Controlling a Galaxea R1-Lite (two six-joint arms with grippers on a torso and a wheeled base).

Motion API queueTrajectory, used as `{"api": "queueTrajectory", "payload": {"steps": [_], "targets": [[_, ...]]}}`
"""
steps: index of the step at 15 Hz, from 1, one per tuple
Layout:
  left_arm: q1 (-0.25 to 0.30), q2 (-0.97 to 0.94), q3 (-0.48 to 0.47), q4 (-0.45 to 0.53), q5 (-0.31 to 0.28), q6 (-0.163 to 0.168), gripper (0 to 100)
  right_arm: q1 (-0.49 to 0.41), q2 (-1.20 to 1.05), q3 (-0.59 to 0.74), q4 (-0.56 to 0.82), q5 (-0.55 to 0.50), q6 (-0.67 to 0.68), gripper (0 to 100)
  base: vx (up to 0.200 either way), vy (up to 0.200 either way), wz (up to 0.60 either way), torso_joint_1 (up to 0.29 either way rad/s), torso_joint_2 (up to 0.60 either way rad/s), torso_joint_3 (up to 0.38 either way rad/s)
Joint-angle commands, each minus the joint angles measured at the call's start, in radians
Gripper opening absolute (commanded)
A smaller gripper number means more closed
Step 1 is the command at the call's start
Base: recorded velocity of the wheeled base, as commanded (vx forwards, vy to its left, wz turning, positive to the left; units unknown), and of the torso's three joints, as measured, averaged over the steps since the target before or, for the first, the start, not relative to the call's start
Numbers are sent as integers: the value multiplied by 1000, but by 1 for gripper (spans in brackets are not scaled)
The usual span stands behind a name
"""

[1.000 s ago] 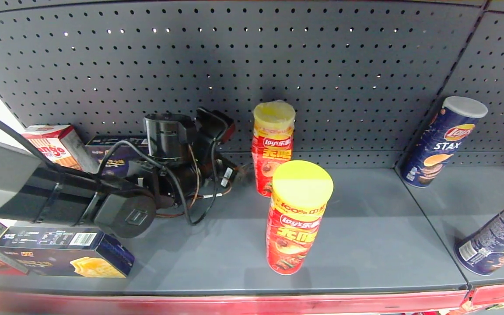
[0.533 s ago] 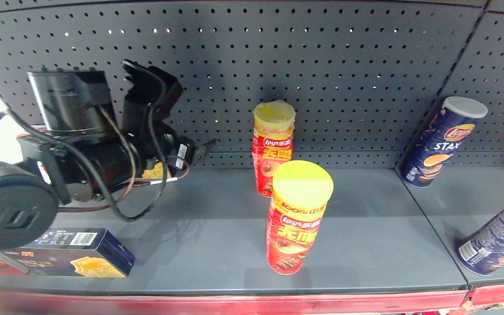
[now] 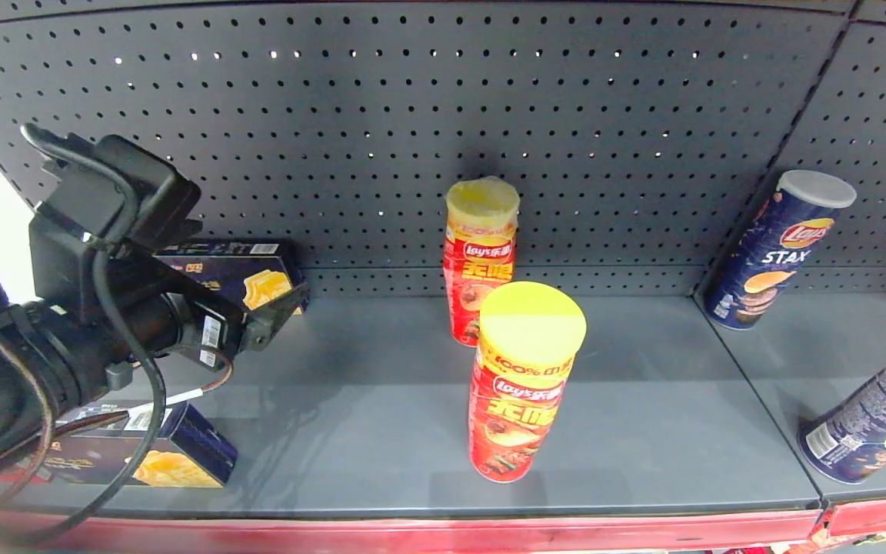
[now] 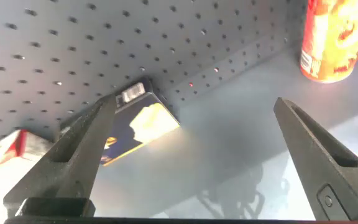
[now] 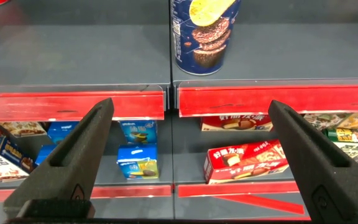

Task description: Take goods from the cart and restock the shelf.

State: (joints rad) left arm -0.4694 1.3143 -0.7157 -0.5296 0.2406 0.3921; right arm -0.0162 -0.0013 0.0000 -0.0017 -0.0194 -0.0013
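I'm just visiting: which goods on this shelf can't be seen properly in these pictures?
Head view: front dark blue box, largely hidden by the left arm.
Head view: nearest blue can, cut off by the right edge.
Head view: rear red can, base hidden behind the front red can.
Left wrist view: red-and-white box, too blurred to identify.

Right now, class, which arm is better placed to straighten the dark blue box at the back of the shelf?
Left. The left pincer is open and points at the dark blue box from close by. The right pincer, also open, faces the red shelf rail below a blue can.
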Motion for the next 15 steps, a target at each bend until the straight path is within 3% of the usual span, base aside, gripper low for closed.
{"api": "queueTrajectory", "payload": {"steps": [1, 3, 7, 8, 11, 15], "targets": [[-18, -20, 6, -4, 6, -9, 100, -1, 4, -34, -4, -4, 18, 100, 0, 0, 0, 0, 0, 0], [-22, -20, 4, -7, 6, -36, 100, 9, 261, -295, 11, 7, 119, 100, 0, 0, 0, 0, 0, 0], [-37, -21, 73, -58, 5, -42, 100, 78, 524, -520, -4, 87, 113, 100, 0, 0, 0, 0, 0, 0], [-43, -32, 87, -58, 5, -42, 100, 104, 607, -588, -14, 114, 44, 100, 0, 0, 0, 0, 0, 0], [-41, -89, 142, -58, 5, -42, 100, 194, 767, -689, -15, 185, -34, 100, 0, 0, 0, 0, 0, 0], [-40, -113, 150, -55, 5, -45, 100, 351, 920, -773, -63, 187, -62, 100, 0, 0, 0, 0, 0, 0]]}}
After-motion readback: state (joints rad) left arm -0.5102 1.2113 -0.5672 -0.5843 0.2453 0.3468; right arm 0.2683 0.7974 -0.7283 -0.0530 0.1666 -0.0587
